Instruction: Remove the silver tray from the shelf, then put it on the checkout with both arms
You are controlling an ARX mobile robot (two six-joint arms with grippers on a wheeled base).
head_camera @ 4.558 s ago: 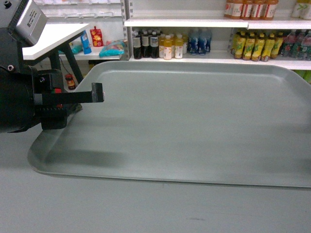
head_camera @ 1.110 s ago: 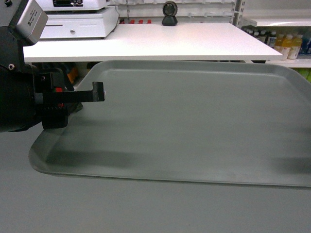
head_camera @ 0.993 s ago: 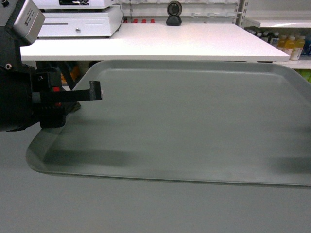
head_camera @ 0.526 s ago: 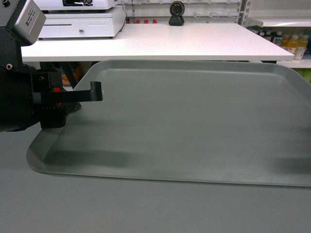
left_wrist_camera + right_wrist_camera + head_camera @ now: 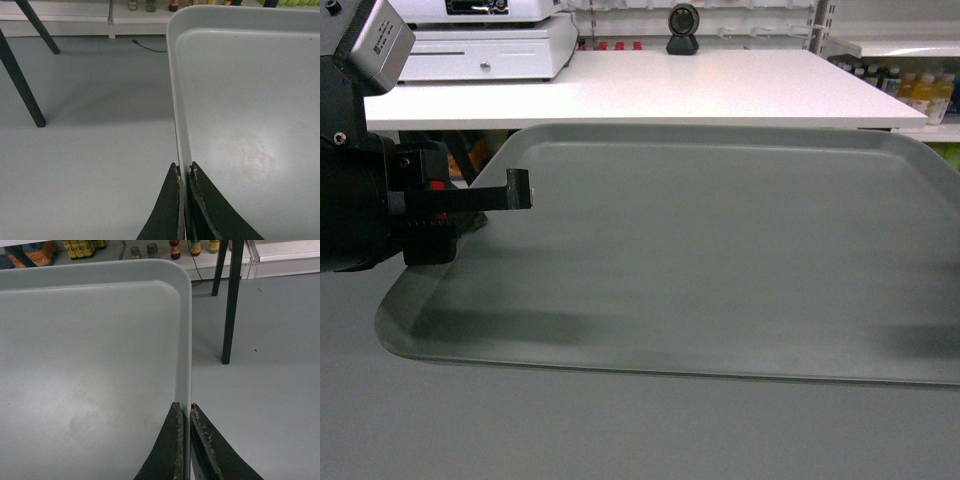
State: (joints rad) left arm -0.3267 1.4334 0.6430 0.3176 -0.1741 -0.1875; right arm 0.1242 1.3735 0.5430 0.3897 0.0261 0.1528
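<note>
The silver tray [image 5: 720, 250] fills most of the head view, held level above the grey floor. My left gripper [image 5: 520, 190] is shut on its left rim; in the left wrist view the gripper [image 5: 184, 172] pinches the thin raised rim of the tray [image 5: 250, 100]. My right gripper [image 5: 185, 410] is shut on the right rim of the tray [image 5: 90, 350]; it is outside the head view. The white checkout [image 5: 650, 95] lies just beyond the tray's far edge, its top a little higher than that edge in the head view.
A white cash register [image 5: 480, 45] and a black webcam [image 5: 683, 28] stand at the counter's back. A white shelf [image 5: 910, 45] with bottles [image 5: 920, 90] shows at far right. Black table legs [image 5: 20, 80] [image 5: 230, 305] stand on the floor on both sides.
Since 4.6 s ago the head view has swung from bottle shelves to the checkout counter. Over the last second the scene barely shifts; both grips on the tray hold.
</note>
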